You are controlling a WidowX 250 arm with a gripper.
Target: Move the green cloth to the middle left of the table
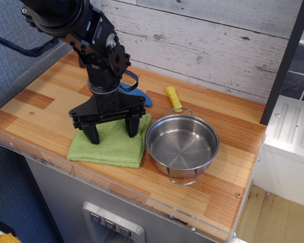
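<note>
The green cloth (111, 148) lies flat and folded on the wooden table (40, 116), near the front edge, just left of the steel pan. My black gripper (113, 135) is open and points straight down over the cloth. Its two fingertips (93, 136) stand wide apart, at or just above the cloth's surface. The arm and gripper hide the back part of the cloth.
A steel pan (182, 145) with two handles stands right of the cloth, nearly touching it. A yellow-handled tool (174, 98) lies behind the pan. A blue object (140, 96) lies behind the gripper. A whitewashed plank wall runs along the back.
</note>
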